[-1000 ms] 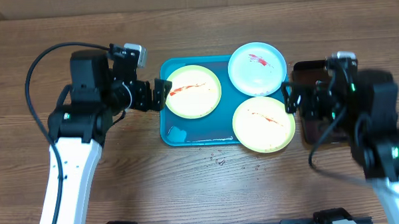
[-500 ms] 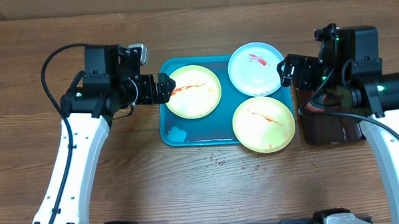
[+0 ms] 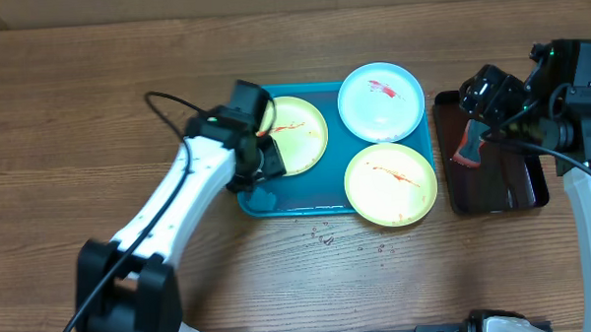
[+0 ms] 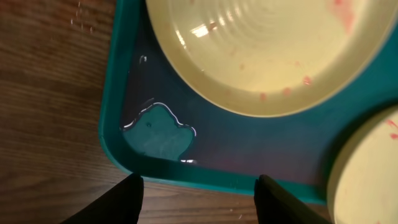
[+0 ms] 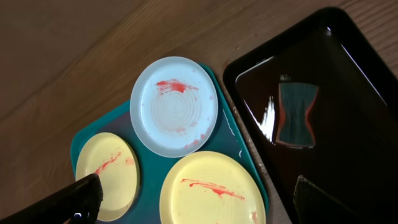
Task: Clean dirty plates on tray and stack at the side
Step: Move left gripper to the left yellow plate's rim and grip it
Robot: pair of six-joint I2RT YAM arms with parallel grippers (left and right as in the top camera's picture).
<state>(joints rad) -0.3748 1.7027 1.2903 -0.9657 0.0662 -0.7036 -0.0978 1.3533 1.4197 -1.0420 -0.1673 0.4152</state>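
Note:
The turquoise tray (image 3: 338, 205) holds three sauce-streaked plates: a yellow-green plate (image 3: 296, 136) at the left, a light blue plate (image 3: 379, 102) at the back right and a yellow-green plate (image 3: 391, 183) at the front right. My left gripper (image 3: 262, 163) is open and empty, low over the tray's front left corner beside the left plate (image 4: 273, 50); its fingers (image 4: 199, 190) are still above the tray rim (image 4: 115, 93). My right gripper (image 3: 485, 92) is open and empty, high over the black tray. The right wrist view shows the blue plate (image 5: 176, 106) and both yellow-green plates (image 5: 109, 171) (image 5: 211, 190).
A narrow black tray (image 3: 521, 199) at the right holds a sponge (image 3: 469, 145), also in the right wrist view (image 5: 296, 114). A water puddle (image 4: 158, 130) lies in the turquoise tray's corner. Water drops (image 3: 325, 239) spot the table in front.
My left arm has swung right and down over the tray's front left corner. My right arm has drawn back to the right, from the tray's edge to above the black tray.

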